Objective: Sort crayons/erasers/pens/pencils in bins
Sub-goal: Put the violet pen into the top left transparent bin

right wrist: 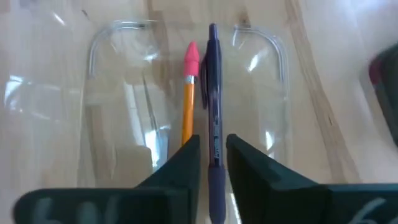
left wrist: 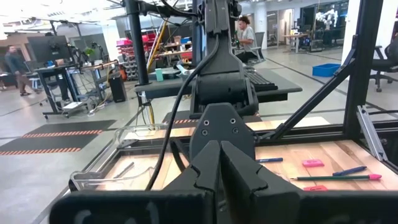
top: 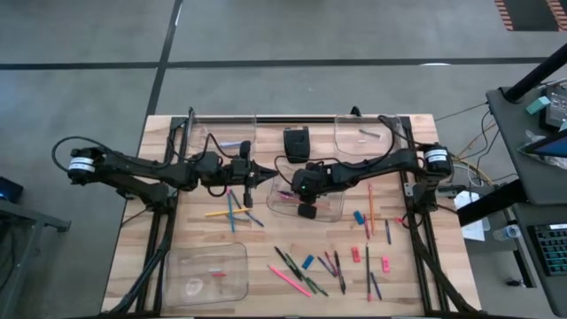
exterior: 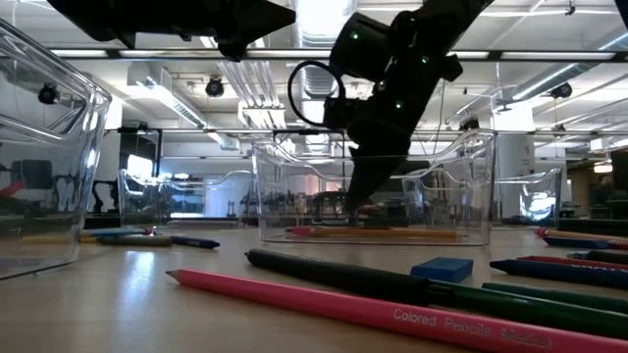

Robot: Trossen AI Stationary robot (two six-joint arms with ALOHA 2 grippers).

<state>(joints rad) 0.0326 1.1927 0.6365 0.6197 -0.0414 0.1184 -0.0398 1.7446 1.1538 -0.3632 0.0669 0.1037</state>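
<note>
Overhead, the wooden table [top: 266, 235] carries the two dark arms and four clear bins, with most of the stationery unsorted on the boards. Largest of the working parts, the right arm reaches to the table's middle, where the right gripper [right wrist: 212, 144] hangs over the centre bin [top: 330, 211]; the left arm waits beside it, the left gripper [left wrist: 219, 163] closed and empty above a small cluster of pencils [top: 232, 211]. Within the centre bin lie an orange pencil [right wrist: 188, 99] with a pink eraser tip and, alongside it, a dark blue-purple pen [right wrist: 213, 93]. The pen's lower end sits between the right gripper's narrowly parted fingers; whether it is gripped or just released cannot be told. The near-left bin [top: 177, 257] holds a few small pink pieces, too small to name, and the far-right bin [top: 344, 135] one slim grey stick. Progress is judged early: a wide scatter of pencils, pens and crayons [top: 306, 275] lies on the near boards, more sticks [top: 370, 213] lie to the right, and blue [top: 359, 216] and pink erasers [top: 355, 254] remain loose among them, all awaiting sorting.
</note>
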